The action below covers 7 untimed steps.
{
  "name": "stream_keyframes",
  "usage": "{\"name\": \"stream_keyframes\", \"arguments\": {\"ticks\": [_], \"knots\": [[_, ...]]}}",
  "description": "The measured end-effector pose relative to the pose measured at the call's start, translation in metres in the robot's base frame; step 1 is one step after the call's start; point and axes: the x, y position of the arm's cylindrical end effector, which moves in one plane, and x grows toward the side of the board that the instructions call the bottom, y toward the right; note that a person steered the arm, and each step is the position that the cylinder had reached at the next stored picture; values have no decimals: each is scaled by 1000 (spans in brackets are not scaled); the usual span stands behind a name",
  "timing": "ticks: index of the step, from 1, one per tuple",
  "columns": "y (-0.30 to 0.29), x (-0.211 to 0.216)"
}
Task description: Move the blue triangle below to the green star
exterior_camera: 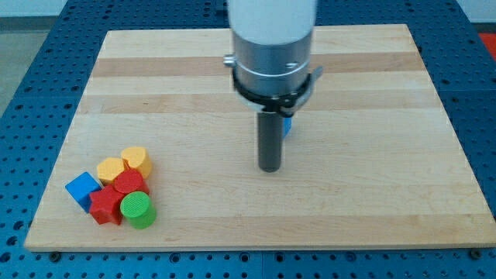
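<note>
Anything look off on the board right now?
No damage. One blue block is mostly hidden behind my rod, just right of it and above my tip. No green star shows; only a green cylinder in the bottom-left cluster.

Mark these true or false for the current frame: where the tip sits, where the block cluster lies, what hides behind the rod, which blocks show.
1. The cluster of small coloured blocks lies at the view's bottom left of the wooden board. True.
2. My tip touches the green cylinder block. False: the tip stands near the board's middle, far from it.
3. A small blue block shows just right of the dark rod, mostly hidden. True; its shape cannot be made out.
4. A green star is plainly visible. False: the only green block in view looks like a cylinder.
5. The blue cube block sits at the cluster's left edge. True.
</note>
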Motion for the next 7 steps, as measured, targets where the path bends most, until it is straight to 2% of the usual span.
{"name": "stream_keyframes", "arguments": {"ticks": [2,3,4,6,7], "knots": [[-4,-94],[-16,-95],[-4,-95],[110,-86],[137,-129]]}}
